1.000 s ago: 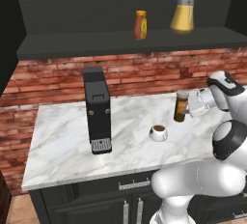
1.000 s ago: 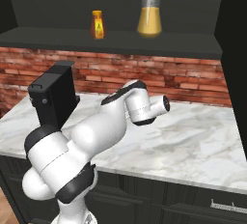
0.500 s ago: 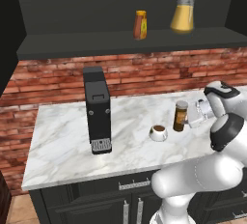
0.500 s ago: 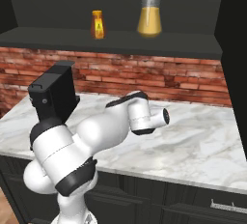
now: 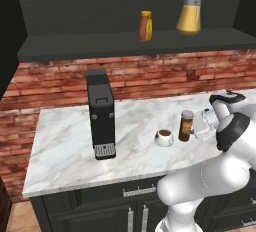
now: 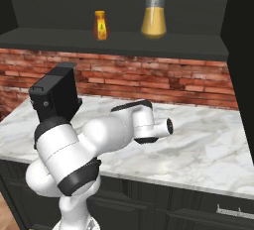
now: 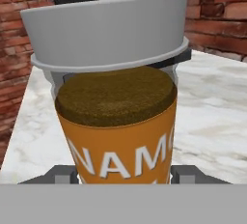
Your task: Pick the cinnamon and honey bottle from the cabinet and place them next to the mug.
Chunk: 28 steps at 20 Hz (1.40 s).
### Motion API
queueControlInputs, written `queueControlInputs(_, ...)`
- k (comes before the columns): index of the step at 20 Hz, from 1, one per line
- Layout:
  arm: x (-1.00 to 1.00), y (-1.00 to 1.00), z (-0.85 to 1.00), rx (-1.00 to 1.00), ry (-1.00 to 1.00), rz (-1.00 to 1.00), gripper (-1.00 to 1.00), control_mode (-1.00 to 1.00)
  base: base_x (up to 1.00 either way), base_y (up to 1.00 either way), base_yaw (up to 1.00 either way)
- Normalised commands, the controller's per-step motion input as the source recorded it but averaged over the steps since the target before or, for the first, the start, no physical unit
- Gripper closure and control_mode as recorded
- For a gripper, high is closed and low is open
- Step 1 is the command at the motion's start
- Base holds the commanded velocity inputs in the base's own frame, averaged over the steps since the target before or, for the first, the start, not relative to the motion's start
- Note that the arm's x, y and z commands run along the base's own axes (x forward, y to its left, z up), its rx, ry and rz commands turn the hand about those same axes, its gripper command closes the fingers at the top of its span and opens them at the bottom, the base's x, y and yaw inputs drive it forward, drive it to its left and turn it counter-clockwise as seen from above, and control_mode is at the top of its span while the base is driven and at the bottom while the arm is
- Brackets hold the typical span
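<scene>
Hand [image 5: 196, 127] fingers sit either side of the cinnamon [image 5: 186, 125], seemingly holding the jar upright near the front right part of the marble surface [image 5: 60, 146]; I cannot tell whether its base rests on the marble. It stands just beside the mug [image 5: 163, 137], which is where the task wants it, so this half looks close to finished. Up close, the tan lid and orange label [image 7: 120, 160] fill the hand view. Above, the honey bottle [image 5: 145, 25] waits on the cabinet [image 5: 125, 43] shelf, near a pitcher [image 5: 190, 12]. A black coffee machine [image 5: 101, 113] stands well apart, toward the surface's left side.
</scene>
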Motion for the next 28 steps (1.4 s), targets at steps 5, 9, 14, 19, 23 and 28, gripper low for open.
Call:
queueControlInputs(5, 0.02, 0.00, -0.03, 0.00, 0.00, 0.00, 1.00, -1.00, 0.00, 0.00, 0.00)
queueControlInputs(9, 0.09, 0.00, 0.00, 0.00, 0.00, 0.00, 1.00, -1.00, 0.00, 0.00, 0.00)
queueControlInputs(14, 0.04, -0.01, 0.00, 0.00, 0.00, 0.00, 1.00, -1.00, 0.00, 0.00, 0.00)
queueControlInputs(19, 0.00, -0.03, -0.03, 0.00, 0.00, 0.00, 1.00, -1.00, 0.00, 0.00, 0.00)
queueControlInputs(23, 0.00, 0.00, -0.16, 0.00, 0.00, 0.00, 1.00, -1.00, 0.00, 0.00, 0.00)
queueControlInputs(28, 0.00, 0.00, -0.17, 0.00, 0.00, 0.00, 1.00, -1.00, 0.00, 0.00, 0.00)
